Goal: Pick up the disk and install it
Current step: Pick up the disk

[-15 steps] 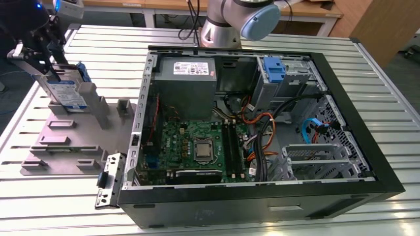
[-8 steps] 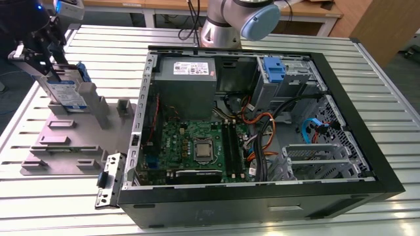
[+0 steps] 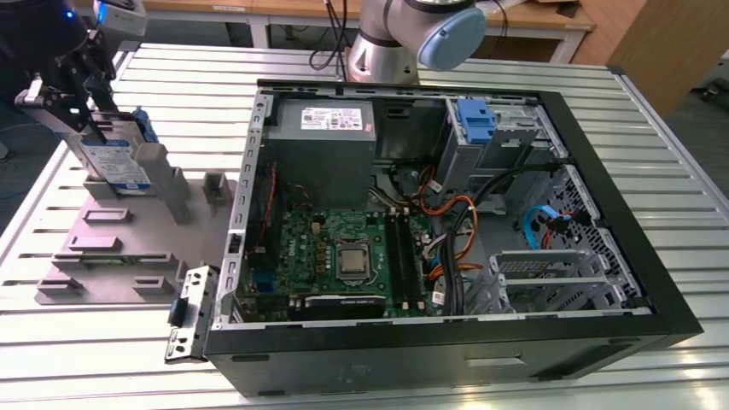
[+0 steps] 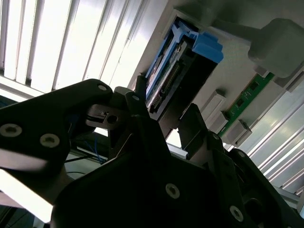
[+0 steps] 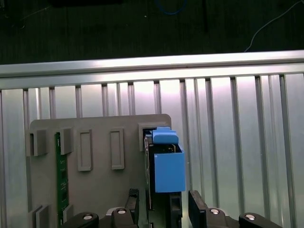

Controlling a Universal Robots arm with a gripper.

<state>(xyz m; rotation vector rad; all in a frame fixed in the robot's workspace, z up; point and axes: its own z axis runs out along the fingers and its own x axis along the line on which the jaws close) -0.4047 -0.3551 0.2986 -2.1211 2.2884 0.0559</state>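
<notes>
At the exterior view's ten o'clock, the gripper (image 3: 97,128) is straddling the disk (image 3: 118,162), jaws narrowly apart. Closing off-centre risks jamming it in its holder (image 3: 108,243).

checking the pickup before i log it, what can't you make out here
- First wrist view: lower end of the disk, hidden behind the pincer.
- Second wrist view: the disk's label, turned edge-on to the camera.
- Exterior view: slot of the grey fixture under the disk, covered by the disk.
</notes>
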